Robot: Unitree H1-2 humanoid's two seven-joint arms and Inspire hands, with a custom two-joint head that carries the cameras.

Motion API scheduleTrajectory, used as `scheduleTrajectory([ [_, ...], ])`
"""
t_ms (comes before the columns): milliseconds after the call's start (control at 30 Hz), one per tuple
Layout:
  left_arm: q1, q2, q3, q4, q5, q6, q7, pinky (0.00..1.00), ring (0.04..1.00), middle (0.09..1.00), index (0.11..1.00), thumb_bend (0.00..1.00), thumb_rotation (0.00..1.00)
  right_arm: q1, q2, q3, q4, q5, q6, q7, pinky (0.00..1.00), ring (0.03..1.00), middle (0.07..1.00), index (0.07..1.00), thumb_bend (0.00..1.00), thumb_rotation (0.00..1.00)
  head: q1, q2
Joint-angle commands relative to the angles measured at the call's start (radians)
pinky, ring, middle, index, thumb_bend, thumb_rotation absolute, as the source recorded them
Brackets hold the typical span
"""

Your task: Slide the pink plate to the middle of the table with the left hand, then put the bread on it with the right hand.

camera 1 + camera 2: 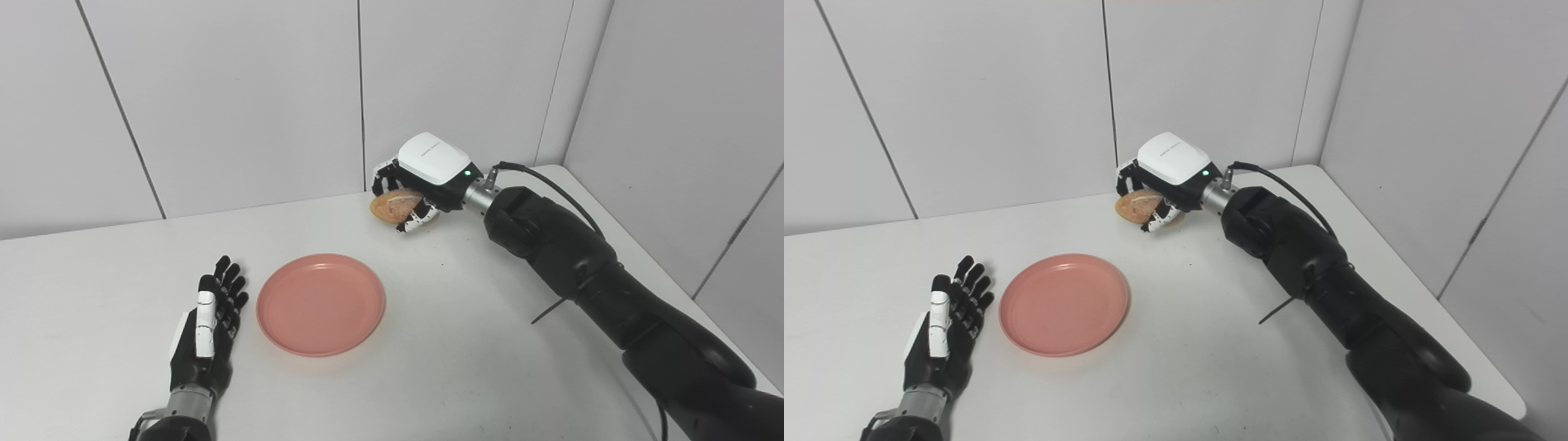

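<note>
two hands | right hand [422, 184] grips bread [395, 205] | logo unreadable

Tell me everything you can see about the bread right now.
The bread is a small oval roll with a golden-brown crust and a paler streak along its top. It sits at the far side of the white table, near the back wall, well beyond the empty pink plate. The right robot hand is closed around it, fingers curling over and under. Whether it still touches the table is unclear.
</note>
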Motion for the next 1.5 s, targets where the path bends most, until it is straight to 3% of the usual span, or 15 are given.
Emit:
scheduleTrajectory([
  [0, 0.002, -0.006, -0.008, -0.011, 0.011, 0.001, 0.006, 1.0, 1.0, 0.998, 1.0, 0.76, 1.0, -0.038, -0.005, -0.025, -0.039, 0.011, 0.016, -0.006, 0.33, 0.348, 0.466, 0.489, 0.52, 0.0, 0.014, 0.001],
  [100, 0.002, -0.013, -0.01, -0.014, 0.014, 0.004, 0.012, 1.0, 0.999, 0.998, 1.0, 0.75, 1.0, -0.037, 0.018, -0.035, -0.057, 0.036, 0.001, 0.001, 0.27, 0.308, 0.472, 0.487, 0.52, 0.0, 0.043, 0.003],
  [267, 0.004, -0.022, -0.013, -0.013, 0.019, 0.005, 0.016, 1.0, 0.999, 0.995, 1.0, 0.76, 1.0, -0.032, 0.054, -0.046, -0.085, 0.062, -0.008, 0.013, 0.3, 0.346, 0.412, 0.515, 0.51, 0.0, 0.1, 0.006],
  [433, 0.005, -0.033, -0.021, -0.017, 0.039, 0.016, 0.03, 1.0, 1.0, 0.993, 1.0, 0.77, 1.0, -0.014, 0.1, -0.059, -0.132, 0.09, 0.007, 0.032, 0.37, 0.456, 0.47, 0.497, 0.52, 0.0, 0.163, 0.008],
  [533, 0.007, -0.045, -0.031, -0.022, 0.06, 0.016, 0.048, 1.0, 0.998, 0.991, 1.0, 0.77, 1.0, -0.013, 0.124, -0.049, -0.118, 0.091, -0.031, 0.017, 0.44, 0.531, 0.467, 0.501, 0.52, 0.0, 0.236, 0.015],
  [600, 0.009, -0.054, -0.038, -0.026, 0.071, 0.015, 0.06, 1.0, 1.0, 0.994, 1.0, 0.77, 1.0, -0.008, 0.139, -0.043, -0.119, 0.106, -0.043, 0.033, 0.35, 0.328, 0.469, 0.489, 0.52, 0.0, 0.266, 0.016],
  [667, 0.011, -0.061, -0.044, -0.028, 0.081, 0.011, 0.069, 1.0, 0.996, 0.993, 1.0, 0.76, 1.0, 0.0, 0.153, -0.039, -0.126, 0.122, -0.054, 0.042, 0.24, 0.251, 0.47, 0.486, 0.52, 0.0, 0.284, 0.017],
  [767, 0.011, -0.065, -0.051, -0.022, 0.087, 0.0, 0.074, 1.0, 0.99, 0.994, 1.0, 0.76, 1.0, 0.011, 0.172, -0.026, -0.143, 0.124, -0.059, 0.051, 0.2, 0.239, 0.47, 0.486, 0.52, 0.0, 0.306, 0.017],
  [867, 0.013, -0.07, -0.055, -0.019, 0.091, -0.011, 0.077, 0.98, 0.986, 0.994, 1.0, 0.75, 1.0, 0.02, 0.193, -0.02, -0.152, 0.131, -0.04, 0.075, 0.24, 0.294, 0.473, 0.486, 0.52, 0.0, 0.316, 0.017],
  [1000, 0.012, -0.079, -0.058, -0.015, 0.09, -0.015, 0.082, 0.98, 0.983, 0.99, 1.0, 0.74, 1.0, 0.014, 0.213, -0.003, -0.118, 0.11, -0.065, 0.065, 0.34, 0.392, 0.435, 0.517, 0.52, 0.0, 0.331, 0.017],
  [1233, 0.013, -0.078, -0.071, -0.02, 0.111, -0.006, 0.086, 1.0, 0.993, 0.995, 0.998, 0.75, 1.0, -0.003, 0.227, 0.026, -0.068, 0.088, -0.049, 0.082, 0.41, 0.432, 0.438, 0.519, 0.52, 0.0, 0.334, 0.017],
  [1467, 0.009, -0.087, -0.063, -0.004, 0.113, -0.041, 0.095, 0.99, 0.989, 0.993, 1.0, 0.72, 1.0, -0.022, 0.238, 0.048, 0.002, 0.064, -0.068, 0.063, 0.4, 0.409, 0.421, 0.522, 0.51, 0.0, 0.331, 0.019],
])
